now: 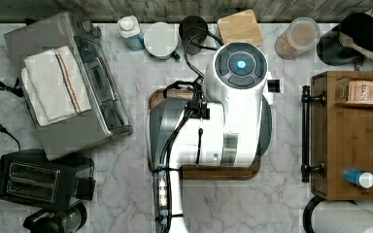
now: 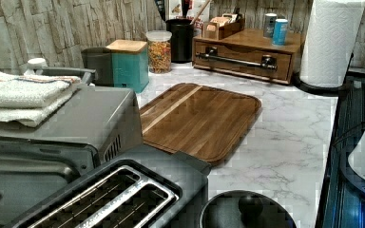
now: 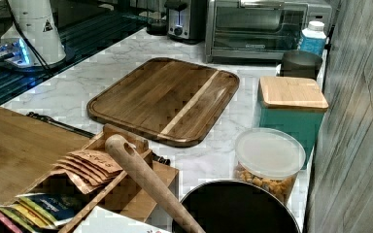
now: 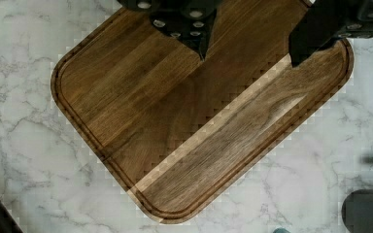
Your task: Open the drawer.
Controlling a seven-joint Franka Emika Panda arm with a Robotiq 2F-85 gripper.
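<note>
The drawer (image 2: 241, 53) is the medium-brown front of a wooden organizer (image 1: 349, 141) at the top view's right, and it sits flush with the box. Its long black bar handle (image 1: 305, 133) runs along the front on two posts, and the handle (image 2: 237, 60) also shows in the left view. My gripper (image 4: 248, 60) hangs open above the dark wooden cutting board (image 4: 194, 116), with nothing between its black fingers (image 4: 201, 34). In the top view my white arm (image 1: 223, 116) covers most of the board, well to the left of the handle.
A toaster oven (image 1: 68, 82) with a folded towel and a black toaster (image 1: 39, 182) stand at the top view's left. Jars, a teal canister (image 2: 129, 64) and a black utensil pot (image 1: 345, 39) line the back wall. A paper towel roll (image 2: 330, 40) stands beside the organizer.
</note>
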